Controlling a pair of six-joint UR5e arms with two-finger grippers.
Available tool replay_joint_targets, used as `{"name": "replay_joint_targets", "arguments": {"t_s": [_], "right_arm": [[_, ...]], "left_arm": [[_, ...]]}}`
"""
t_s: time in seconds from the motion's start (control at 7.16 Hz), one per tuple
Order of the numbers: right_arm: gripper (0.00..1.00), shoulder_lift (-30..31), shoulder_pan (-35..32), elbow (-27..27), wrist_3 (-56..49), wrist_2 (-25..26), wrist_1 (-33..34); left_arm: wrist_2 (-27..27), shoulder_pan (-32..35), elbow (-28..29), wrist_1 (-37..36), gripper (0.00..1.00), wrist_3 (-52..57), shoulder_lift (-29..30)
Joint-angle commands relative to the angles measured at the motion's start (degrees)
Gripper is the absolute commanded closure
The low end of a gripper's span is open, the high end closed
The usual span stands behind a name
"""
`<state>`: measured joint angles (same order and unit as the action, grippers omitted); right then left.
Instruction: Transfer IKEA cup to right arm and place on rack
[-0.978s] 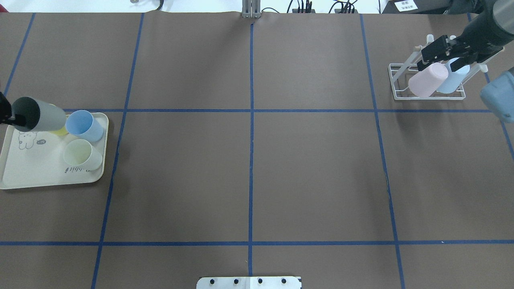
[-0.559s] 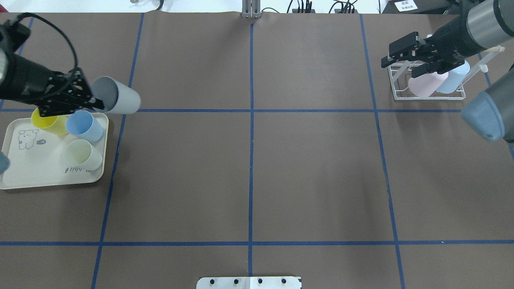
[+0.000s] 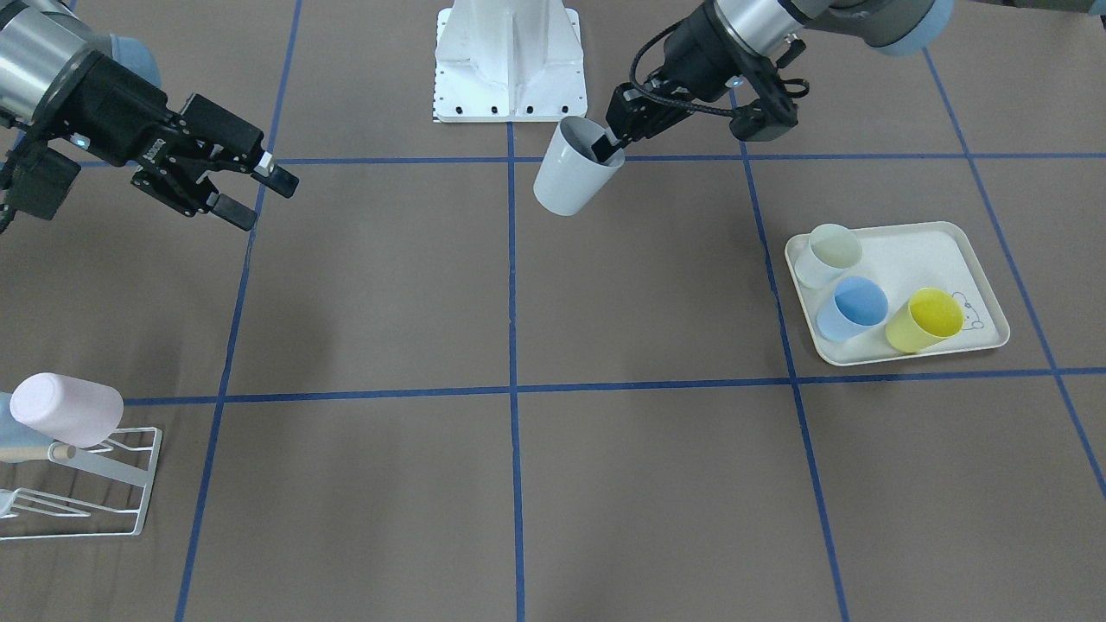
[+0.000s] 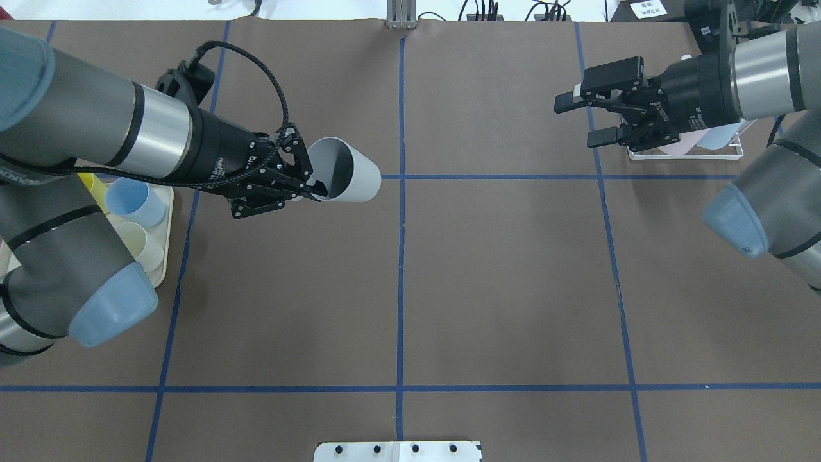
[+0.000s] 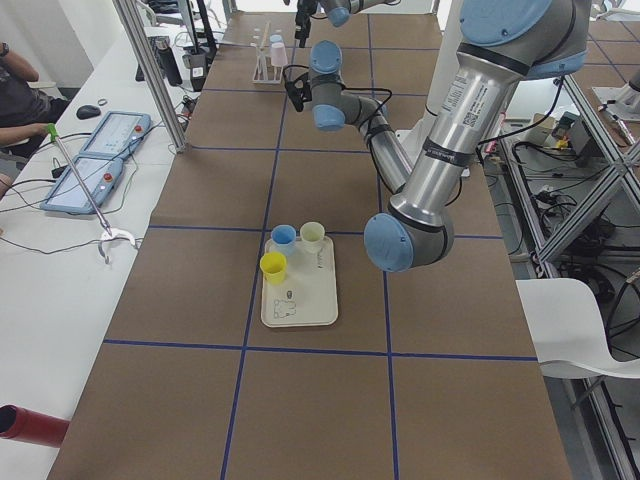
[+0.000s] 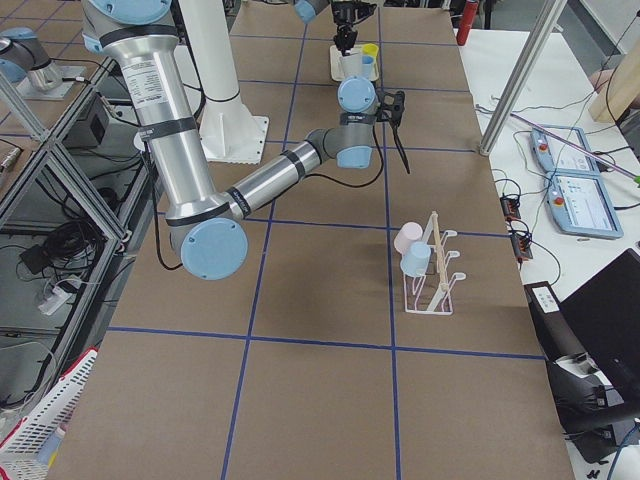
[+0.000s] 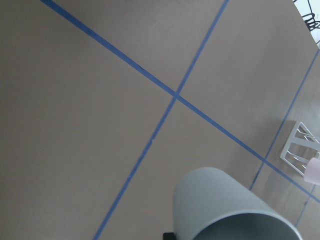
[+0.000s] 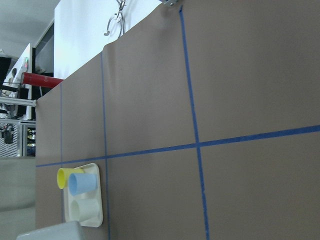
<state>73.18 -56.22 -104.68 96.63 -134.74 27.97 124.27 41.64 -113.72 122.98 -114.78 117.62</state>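
Left end effector (image 4: 313,187) clamps the rim of the grey cup (image 4: 351,178); right end effector (image 4: 576,120), jaws apart, should take its bare wall midway

We list a table (image 3: 657,484) under brown paper, squared off by blue tape lines (image 3: 512,345). On it lies a cream tray (image 3: 929,255) with a rabbit drawing (image 5: 289,306), carrying three upright cups close together: one pale green (image 3: 828,255), one blue (image 3: 853,309) and one yellow (image 3: 924,320). At the table's opposite end we record a tilted pink cup (image 3: 66,409) with a light-blue cup (image 6: 415,262) just beside it. On the white side bench (image 5: 60,300) we note two tablets (image 5: 118,133), a black mouse (image 5: 88,111) and a red cylinder (image 5: 28,425). A white chair (image 5: 575,320) stands off the table's other side.
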Motion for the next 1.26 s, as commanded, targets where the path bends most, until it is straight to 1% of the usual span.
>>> {"name": "replay_joint_targets", "arguments": {"t_s": [0.0, 0.14, 0.28, 0.42, 0.56, 0.7, 0.84, 0.98, 1.12], "right_arm": [[0.01, 0.2, 3.4, 2.1, 5.3, 0.4, -15.2], [0.02, -0.1, 4.5, 2.0, 6.4, 0.5, -18.4], [0.02, 0.0, 6.2, 2.0, 8.2, 2.1, -23.3], [0.02, -0.5, 8.1, 1.9, 13.9, 5.0, -28.7], [0.02, -0.5, 11.6, 2.1, 16.0, 10.2, -34.9], [0.02, -0.5, 14.4, 2.0, 18.0, 14.4, -38.7], [0.02, -0.3, 17.3, 2.1, 18.5, 19.6, -43.6], [0.02, -0.1, 19.6, 2.6, 18.5, 24.1, -47.4], [0.02, -1.0, 21.0, 2.9, 19.0, 27.0, -48.2]], "left_arm": [[-3.9, -3.1, 2.2, 14.8, 1.00, -11.7, 0.8], [-7.0, -5.2, 2.4, 19.8, 1.00, -15.3, 0.8], [-10.0, -6.6, 2.4, 23.3, 1.00, -18.0, 0.9], [-11.4, -7.2, 2.6, 26.3, 1.00, -20.5, 1.0], [-12.5, -7.3, 3.0, 29.7, 1.00, -23.4, 0.9], [-13.6, -7.3, 4.7, 34.2, 1.00, -27.2, 1.0], [-13.9, -7.4, 6.9, 41.0, 1.00, -31.9, 0.9], [-15.5, -7.4, 8.6, 45.3, 1.00, -35.9, 0.9], [-15.5, -7.9, 8.8, 47.8, 1.00, -37.0, 0.9]]}}
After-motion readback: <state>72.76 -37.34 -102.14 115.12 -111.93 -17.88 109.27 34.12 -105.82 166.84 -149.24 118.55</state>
